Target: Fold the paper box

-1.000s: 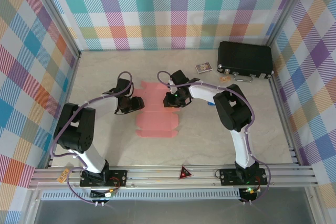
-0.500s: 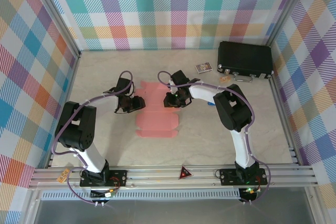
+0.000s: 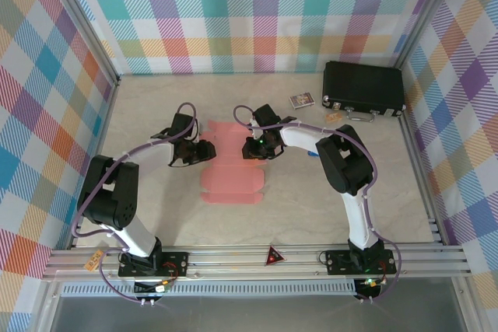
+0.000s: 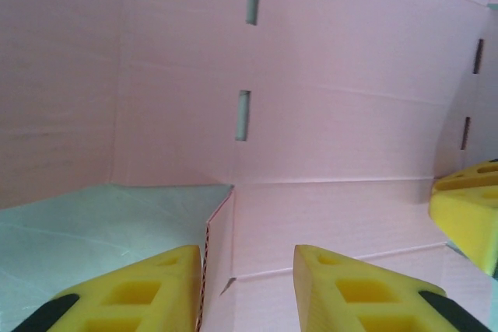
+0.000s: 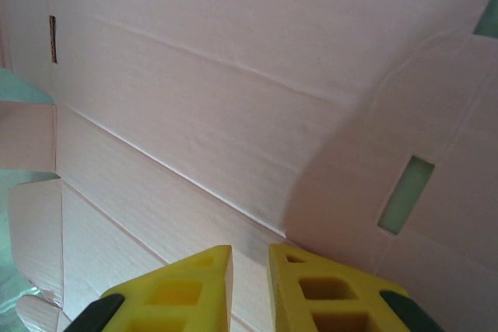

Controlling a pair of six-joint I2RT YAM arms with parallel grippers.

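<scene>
Paper box lies flat left of the black case: note the left gripper has narrowed, half-open, astride a flap edge, while the right gripper is near-closed, hold untellable, so expect folding to start.

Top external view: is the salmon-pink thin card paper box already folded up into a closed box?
No, the salmon-pink card paper box lies spread out as an open die-cut sheet, flaps showing, on the table.
</scene>
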